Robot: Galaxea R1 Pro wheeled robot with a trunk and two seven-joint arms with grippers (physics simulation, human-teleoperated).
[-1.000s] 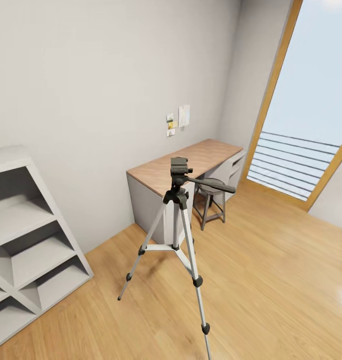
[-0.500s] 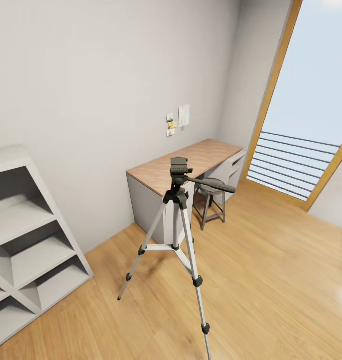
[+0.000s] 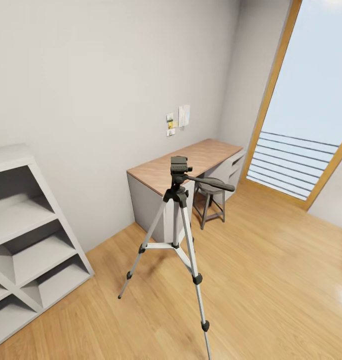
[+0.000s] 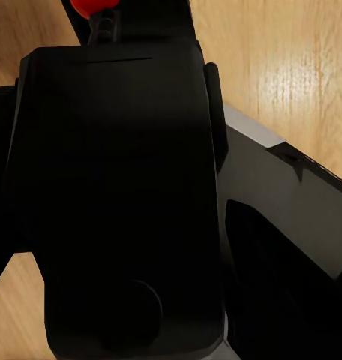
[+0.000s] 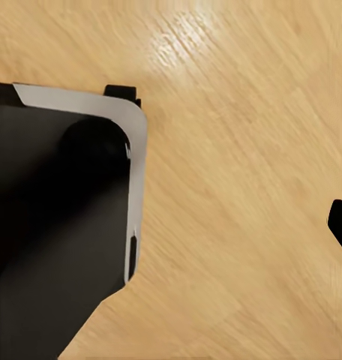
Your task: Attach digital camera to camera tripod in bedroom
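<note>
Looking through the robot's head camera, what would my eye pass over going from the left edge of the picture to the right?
White shelf unit → camera tripod → stool → tall wood-framed window. The wood-topped desk stands behind the tripod and stool, so they overlap it.

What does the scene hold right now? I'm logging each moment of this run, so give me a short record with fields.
room: bedroom corner, pale walls, wood floor
camera tripod: upright on floor, legs spread, head bare
pan handle: points toward the window
desk: behind tripod, against wall
stool: at desk
shelf unit: grey, beside the wall
digital camera: not mounted on the tripod
</note>
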